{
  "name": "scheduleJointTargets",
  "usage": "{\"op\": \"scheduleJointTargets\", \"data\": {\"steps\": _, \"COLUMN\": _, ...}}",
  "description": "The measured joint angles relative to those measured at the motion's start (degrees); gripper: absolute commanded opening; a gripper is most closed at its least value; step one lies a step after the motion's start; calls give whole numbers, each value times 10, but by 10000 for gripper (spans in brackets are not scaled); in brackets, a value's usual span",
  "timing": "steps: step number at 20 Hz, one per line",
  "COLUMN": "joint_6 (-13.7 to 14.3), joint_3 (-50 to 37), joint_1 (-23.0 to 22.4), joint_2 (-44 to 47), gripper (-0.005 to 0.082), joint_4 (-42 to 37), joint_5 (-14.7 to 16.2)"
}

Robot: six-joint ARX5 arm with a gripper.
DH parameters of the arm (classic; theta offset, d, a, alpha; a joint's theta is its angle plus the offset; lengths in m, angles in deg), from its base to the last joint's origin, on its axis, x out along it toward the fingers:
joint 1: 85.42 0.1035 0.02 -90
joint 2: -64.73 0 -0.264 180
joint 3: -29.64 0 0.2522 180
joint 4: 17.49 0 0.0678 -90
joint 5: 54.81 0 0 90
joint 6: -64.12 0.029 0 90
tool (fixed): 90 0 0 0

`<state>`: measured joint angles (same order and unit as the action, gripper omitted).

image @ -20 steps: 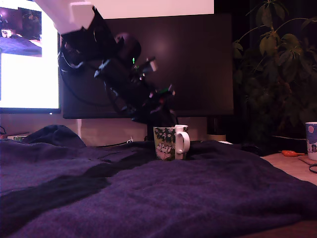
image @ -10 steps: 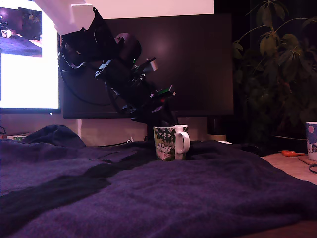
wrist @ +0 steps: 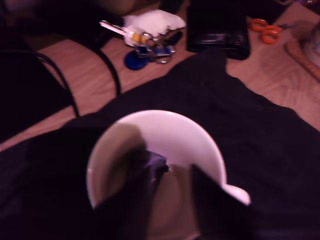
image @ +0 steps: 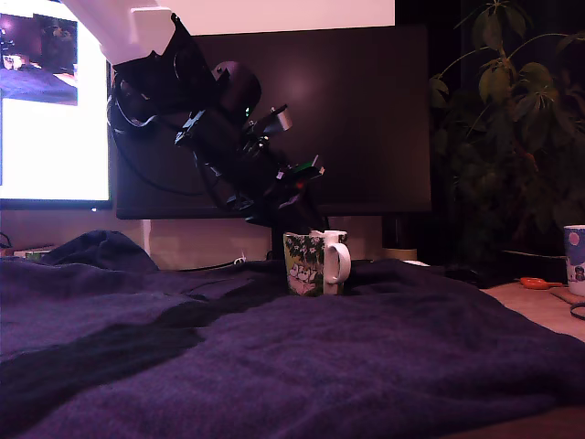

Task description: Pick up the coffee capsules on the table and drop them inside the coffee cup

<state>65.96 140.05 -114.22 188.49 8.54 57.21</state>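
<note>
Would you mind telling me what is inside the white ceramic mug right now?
The dark gripper fingers dip into the white ceramic mug. No capsule is clearly visible; the fingers and blur hide the bottom.

Table covering: fuzzy, matt dark blue-purple cloth, nap rough, creased in soft folds. Pale wood top bare at 3 o'clock, smooth. Coffee cup: glossy white ceramic, printed outside, inner wall smooth with sheen. Gripper: matt black, plastic-looking fingers. Scissors: shiny orange plastic handles.
</note>
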Motion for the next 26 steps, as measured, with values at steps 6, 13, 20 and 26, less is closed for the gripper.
{"op": "scheduleJointTargets", "data": {"steps": 6, "joint_6": 6, "joint_3": 0, "joint_1": 0, "joint_2": -69, "gripper": -24, "joint_4": 28, "joint_5": -2}}
{"op": "scheduleJointTargets", "data": {"steps": 13, "joint_6": 16, "joint_3": 9, "joint_1": 0, "joint_2": -135, "gripper": -24, "joint_4": 47, "joint_5": -5}}
{"op": "scheduleJointTargets", "data": {"steps": 20, "joint_6": 20, "joint_3": -104, "joint_1": 0, "joint_2": -204, "gripper": -24, "joint_4": 15, "joint_5": -1}}
{"op": "scheduleJointTargets", "data": {"steps": 26, "joint_6": 20, "joint_3": -237, "joint_1": 12, "joint_2": -301, "gripper": -23, "joint_4": -26, "joint_5": 0}}
